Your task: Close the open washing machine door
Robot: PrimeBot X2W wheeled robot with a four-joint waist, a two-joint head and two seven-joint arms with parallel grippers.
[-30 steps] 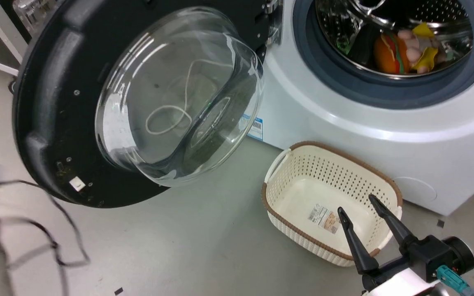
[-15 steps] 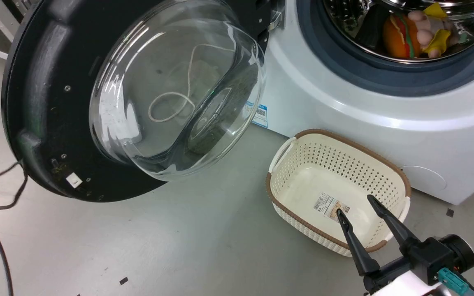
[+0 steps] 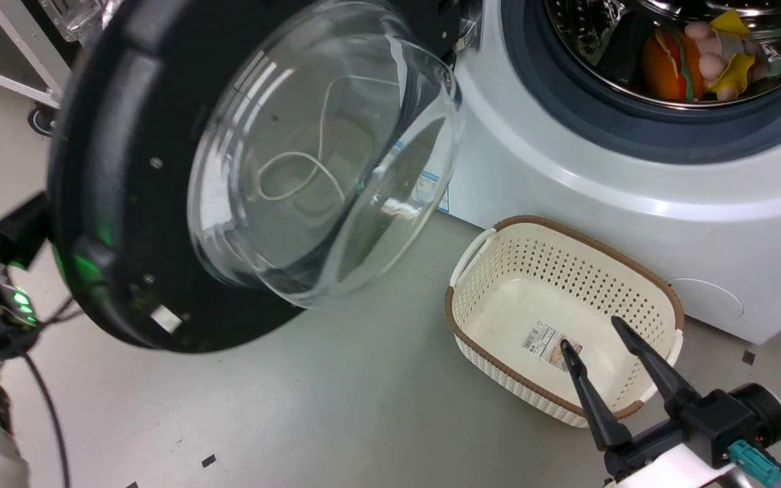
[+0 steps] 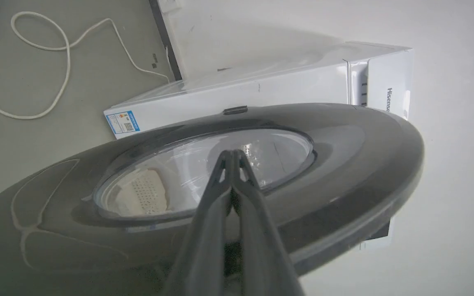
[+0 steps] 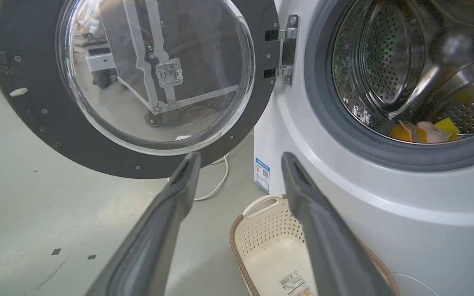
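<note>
The washing machine door (image 3: 112, 169) stands open at the left, its black rim around a bulging glass bowl (image 3: 309, 169). It hangs on a metal hinge (image 5: 286, 53) from the white washing machine (image 3: 601, 196). My left gripper (image 4: 233, 153) is shut, with its tips against the door's glossy outer face (image 4: 344, 164). In the head view only that arm's dark wrist (image 3: 17, 230) peeks out behind the rim. My right gripper (image 3: 592, 333) is open and holds nothing, low over the basket and apart from the door (image 5: 23, 115).
A cream perforated basket (image 3: 499, 369) with a brown rim sits on the floor right in front of the machine. Soft toys (image 3: 675, 57) lie in the steel drum. A white cable (image 4: 56, 61) loops on the floor behind the door, and dark cables (image 3: 45, 407) trail at the left.
The door has swung a little toward the machine. My left arm's wrist, with green lights, has come into the head view behind the rim. The head camera has shifted slightly.
</note>
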